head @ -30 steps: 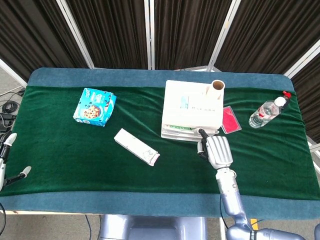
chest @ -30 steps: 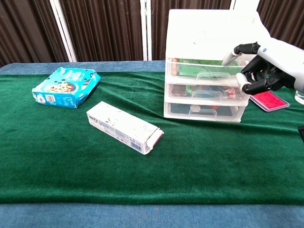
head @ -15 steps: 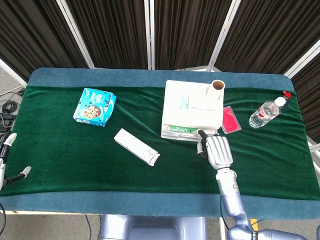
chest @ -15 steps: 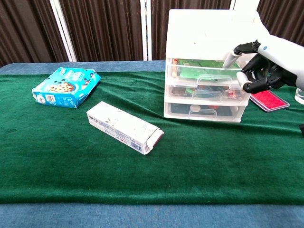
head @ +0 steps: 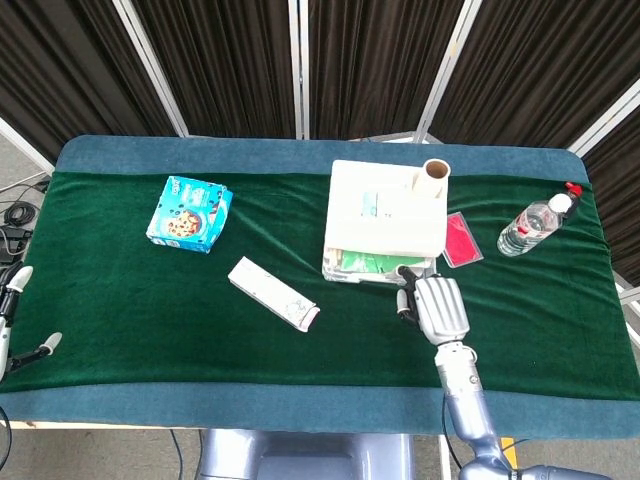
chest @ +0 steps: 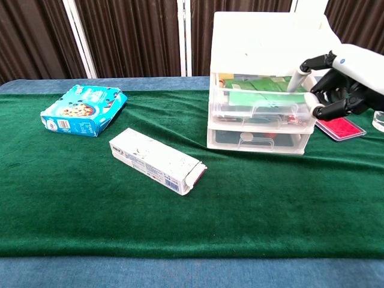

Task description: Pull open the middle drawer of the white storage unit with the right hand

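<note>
The white storage unit stands right of the table's middle, and the chest view shows three see-through drawers in it. The upper of these, a drawer with green contents, sticks out towards me over the one below; from above its green inside shows. My right hand is at this drawer's right front corner, with fingers curled on its front. In the head view the right hand lies just in front of the unit. My left hand hovers over the far left table edge, fingers apart, holding nothing.
A blue cookie box lies at the left and a long white carton in the middle. A cardboard roll stands on the unit. A red flat pack and a water bottle lie to its right.
The drawer with green contents has slid out towards me, and my right hand has drawn back with it. The left hand has not moved.
</note>
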